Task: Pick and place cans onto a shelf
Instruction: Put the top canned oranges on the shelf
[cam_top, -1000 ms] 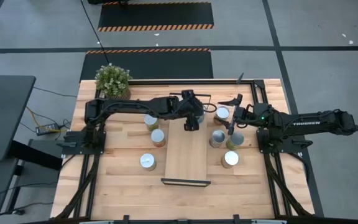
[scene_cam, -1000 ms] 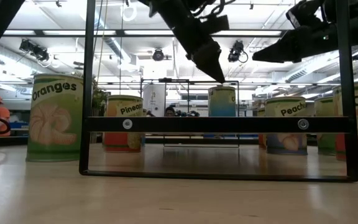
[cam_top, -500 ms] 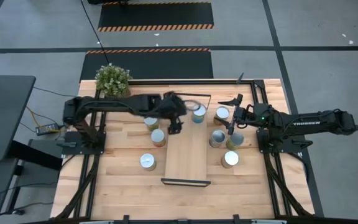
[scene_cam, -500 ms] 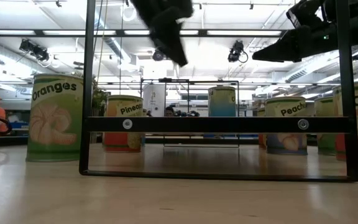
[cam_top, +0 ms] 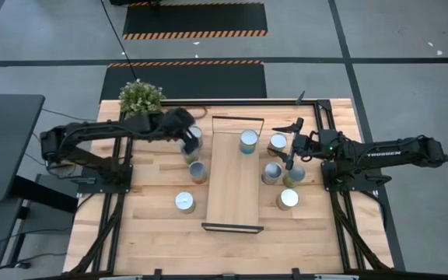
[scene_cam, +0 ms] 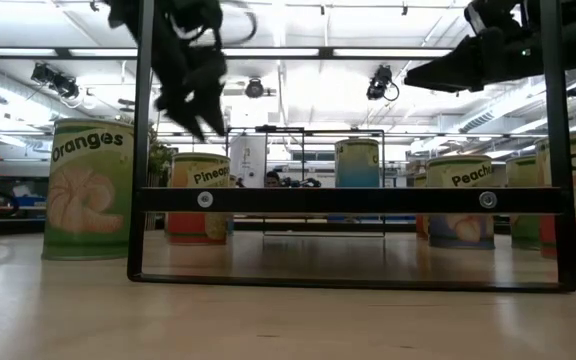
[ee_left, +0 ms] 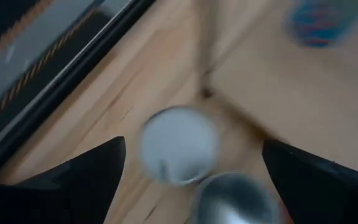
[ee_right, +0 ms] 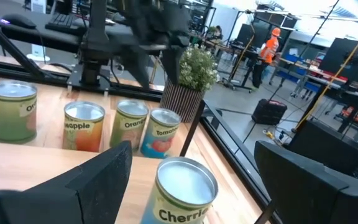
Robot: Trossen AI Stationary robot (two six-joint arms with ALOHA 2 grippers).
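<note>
Swinging off the shelf (cam_top: 234,183), the left tool (cam_top: 185,145) has left a blue-labelled can (cam_top: 248,141) at the board's 12 o'clock end.
Left tool gapes empty above the desk's (cam_top: 146,218) left cans; right tool (cam_top: 289,161) waits part-open, holding nothing, at 3 o'clock.

The shelf (cam_top: 232,183) lies lengthwise down the middle of the worktop (cam_top: 146,241), running from 12 to 6 o'clock, with one can (cam_top: 248,141) standing on its 12 o'clock end. The left hand (cam_top: 187,134) reaches in from 9 o'clock with its fingers spread, hovering over a second can (cam_top: 195,134) just beside the shelf's 11 o'clock corner, with a plant (cam_top: 141,99) close behind the arm. The right hand (cam_top: 292,148) waits at 3 o'clock of the shelf among a cluster of four more cans (cam_top: 278,142), holding nothing.
</note>
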